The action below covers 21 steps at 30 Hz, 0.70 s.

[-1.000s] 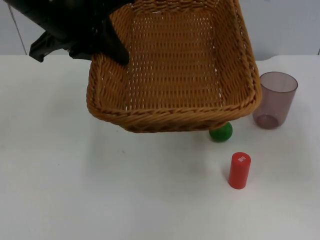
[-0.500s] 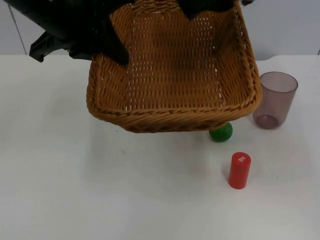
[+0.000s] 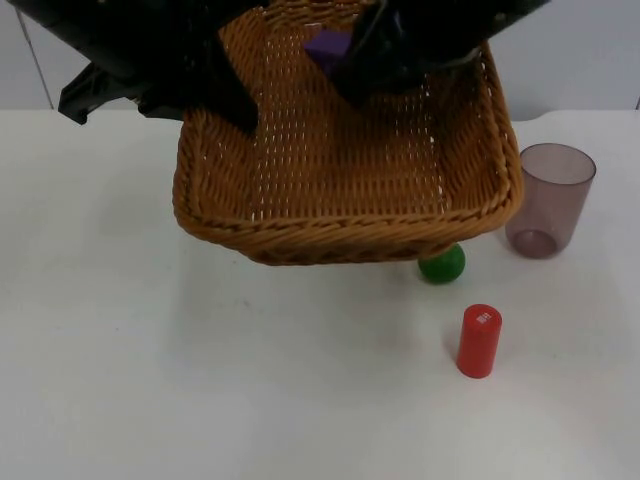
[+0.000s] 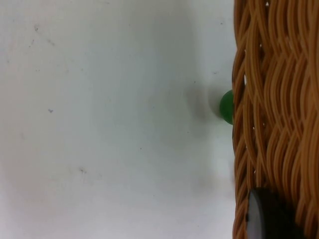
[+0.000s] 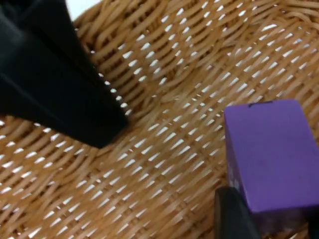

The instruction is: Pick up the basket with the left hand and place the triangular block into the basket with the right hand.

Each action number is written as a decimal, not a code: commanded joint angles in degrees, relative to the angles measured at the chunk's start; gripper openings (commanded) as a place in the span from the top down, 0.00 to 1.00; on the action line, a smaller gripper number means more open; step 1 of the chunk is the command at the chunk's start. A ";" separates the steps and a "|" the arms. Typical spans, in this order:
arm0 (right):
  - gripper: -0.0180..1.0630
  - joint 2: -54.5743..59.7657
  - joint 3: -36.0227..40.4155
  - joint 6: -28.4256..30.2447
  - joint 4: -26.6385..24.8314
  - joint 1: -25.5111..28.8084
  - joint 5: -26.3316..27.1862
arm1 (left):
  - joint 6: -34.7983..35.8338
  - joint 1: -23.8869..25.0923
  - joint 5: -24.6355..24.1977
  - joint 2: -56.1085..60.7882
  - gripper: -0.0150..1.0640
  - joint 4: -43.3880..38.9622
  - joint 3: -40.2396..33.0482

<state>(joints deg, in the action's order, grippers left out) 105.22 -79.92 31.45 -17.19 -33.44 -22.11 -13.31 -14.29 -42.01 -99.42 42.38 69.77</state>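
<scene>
A woven wicker basket (image 3: 350, 215) hangs above the table, tilted, with my left gripper (image 3: 225, 95) shut on its left rim; the same weave (image 4: 271, 99) runs beside the left fingertip (image 4: 266, 216) in the left wrist view. My right gripper (image 3: 345, 70) is over the far part of the basket, shut on a purple triangular block (image 3: 326, 47). The right wrist view has the purple block (image 5: 269, 154) between the fingers just above the basket floor (image 5: 164, 149), with the left arm's black finger (image 5: 55, 84) beside it.
A green ball (image 3: 442, 265) lies on the white table under the basket's front right corner, also seen as a green ball (image 4: 227, 107) past the rim. A red cylinder (image 3: 479, 341) stands nearer the front. A translucent purple cup (image 3: 550, 200) stands at the right.
My right gripper has come in from the far side over the basket, carrying the purple block further in. The basket and left arm have stayed still.
</scene>
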 commanded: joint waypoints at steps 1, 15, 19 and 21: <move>0.88 -0.19 -0.53 -0.42 0.62 -0.44 0.34 | 0.08 -0.31 0.47 0.58 0.99 1.83 0.12; 0.01 -2.21 -0.53 -0.42 0.40 -0.44 0.34 | 0.08 -0.31 0.47 0.58 0.99 1.83 0.12; 0.01 -5.15 -0.53 -0.42 0.40 -0.44 0.07 | 0.08 -0.31 0.47 0.58 0.99 1.83 0.12; 0.01 -8.85 -0.53 -0.42 0.40 -0.44 -1.17 | 0.08 -0.31 0.47 0.58 0.99 1.83 0.12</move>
<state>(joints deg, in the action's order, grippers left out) 99.90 -79.95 31.08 -16.94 -33.66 -22.39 -13.31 -14.29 -42.01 -99.42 42.38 69.77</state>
